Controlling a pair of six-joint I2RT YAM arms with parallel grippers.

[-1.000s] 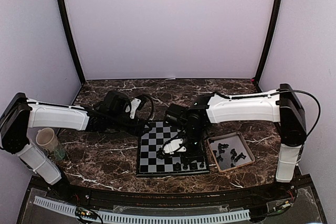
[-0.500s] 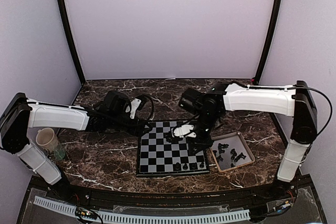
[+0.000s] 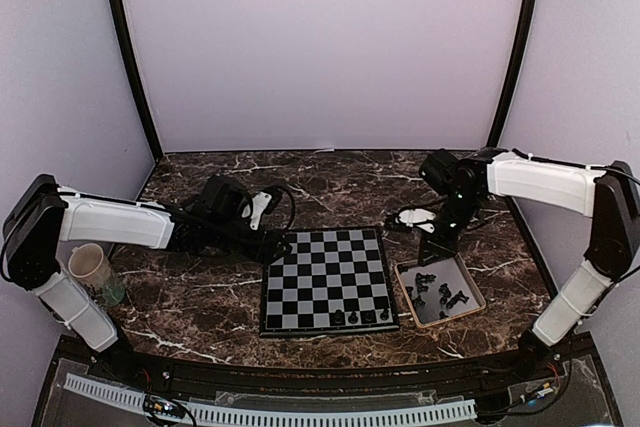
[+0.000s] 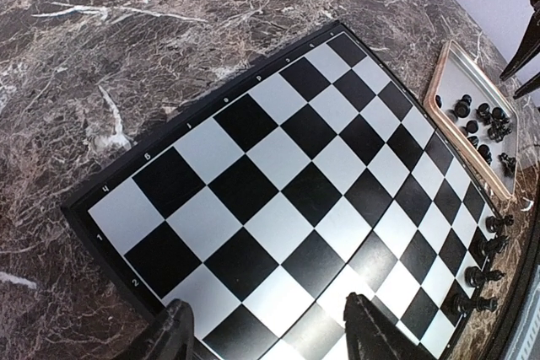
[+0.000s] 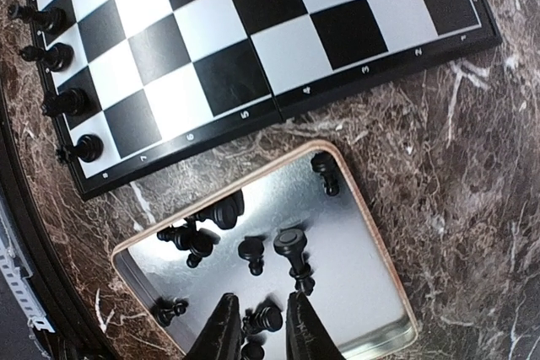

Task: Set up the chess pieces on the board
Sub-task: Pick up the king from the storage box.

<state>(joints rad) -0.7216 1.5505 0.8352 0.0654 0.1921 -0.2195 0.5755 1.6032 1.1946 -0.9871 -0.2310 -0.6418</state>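
Observation:
The board [image 3: 325, 277] lies flat at the table's middle. Several chess pieces [image 3: 362, 316] stand in a row on its near right edge; the right wrist view shows them [image 5: 66, 101] along the board's [image 5: 253, 31] edge, and the left wrist view shows them [image 4: 485, 276] at the right side of the board [image 4: 278, 183]. More pieces [image 5: 291, 246] lie in the tan-rimmed tray [image 5: 384, 233]. My right gripper [image 5: 261, 330] hangs above the tray [image 3: 468, 277], narrowly open and empty; the top view shows it [image 3: 428, 253] over the tray's far edge. My left gripper [image 4: 270, 335] is wide open and empty, over the board's left corner [image 3: 272, 247].
A cream cup [image 3: 90, 267] stands at the far left beside the left arm, with a small greenish object [image 3: 113, 293] next to it. The tray [image 4: 439, 94] lies just right of the board. Purple walls close in the table on three sides.
My right arm has swung right from over the board to above the tray. The left arm has hardly moved.

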